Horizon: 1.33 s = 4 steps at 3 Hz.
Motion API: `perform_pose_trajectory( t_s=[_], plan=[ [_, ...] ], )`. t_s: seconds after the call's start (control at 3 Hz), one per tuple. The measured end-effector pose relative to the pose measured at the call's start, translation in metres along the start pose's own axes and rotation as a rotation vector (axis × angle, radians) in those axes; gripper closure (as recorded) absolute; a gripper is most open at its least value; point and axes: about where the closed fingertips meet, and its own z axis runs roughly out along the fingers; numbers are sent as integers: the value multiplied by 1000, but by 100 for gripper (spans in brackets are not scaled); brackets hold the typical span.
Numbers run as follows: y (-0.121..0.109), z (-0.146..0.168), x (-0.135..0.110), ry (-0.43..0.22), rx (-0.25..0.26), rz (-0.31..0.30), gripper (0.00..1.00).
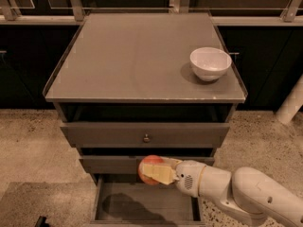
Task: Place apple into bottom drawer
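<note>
The red-orange apple (147,166) is held in my gripper (154,171), whose yellowish fingers (160,174) are shut around it. The white arm reaches in from the lower right. The apple hangs in front of the middle drawer, just above the back part of the open bottom drawer (147,203), a shallow grey box with a flat floor pulled out at the foot of the cabinet. The apple's shadow falls on the drawer floor to the left.
A white bowl (210,63) stands on the grey cabinet top (137,60) near its right edge. Two upper drawers are closed, the top one with a small round knob (146,138). Speckled floor surrounds the cabinet. A white post (292,103) stands at right.
</note>
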Motion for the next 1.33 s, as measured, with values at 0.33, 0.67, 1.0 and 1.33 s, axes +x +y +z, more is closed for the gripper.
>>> perform_pose_trajectory(
  t_s=[0.33, 0.67, 1.0, 1.33],
  plan=[
    [0, 0, 0, 0, -1, -1, 100],
    [-14, 12, 20, 35, 0, 54, 100],
    [-52, 32, 63, 51, -9, 148, 100],
    [-93, 56, 113, 33, -23, 278, 100]
  ],
)
